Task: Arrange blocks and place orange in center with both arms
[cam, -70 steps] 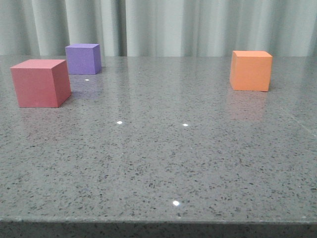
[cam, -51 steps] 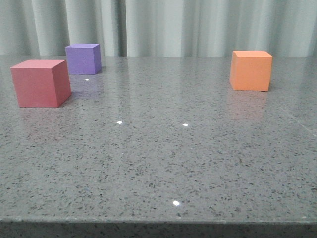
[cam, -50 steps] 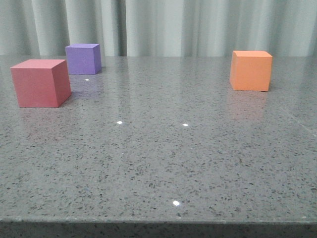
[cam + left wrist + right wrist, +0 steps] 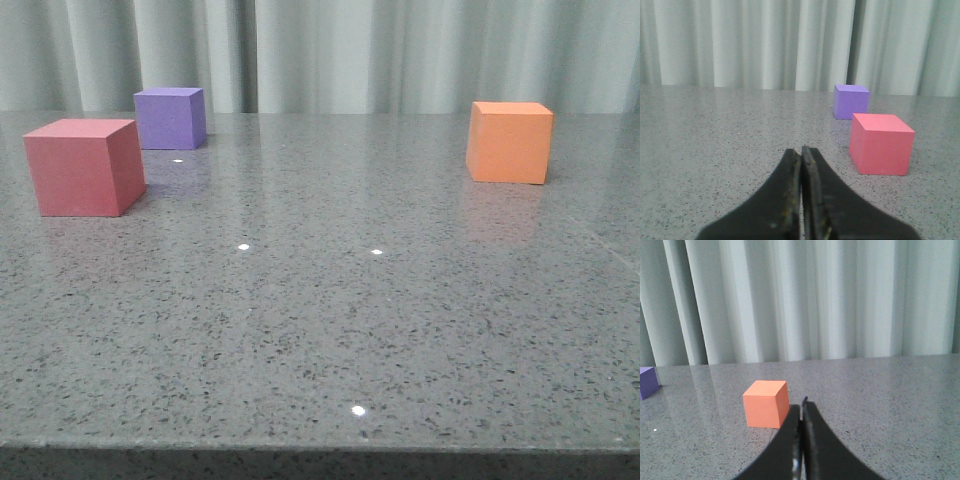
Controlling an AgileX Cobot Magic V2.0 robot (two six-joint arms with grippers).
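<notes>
Front view showed grey speckled table (image 4: 330, 330) w/ three cubes, pale curtain (image 4: 330, 50) behind. Red-pink cube (image 4: 84, 166) sat at left, nearer the camera; purple cube (image 4: 170, 117) stood just behind it and a bit to the right, not touching. Orange cube (image 4: 509, 141) was well apart from both, over on the right side, towards the back. Middle of the table held only small light glints. Neither arm appeared in this view.

Left wrist cam: left gripper (image 4: 801, 156) had its two black fingers pressed together, tips meeting, nothing between them. It hung low over the table, clear of the red-pink cube and the purple one, which stood ahead of it and off to one side.

Right wrist cam: right gripper (image 4: 802, 407) likewise had fingers closed tip to tip, holding nothing. Orange cube was ahead of it and partly hidden by one finger, contact not discernible; purple cube edge visible at frame border.
</notes>
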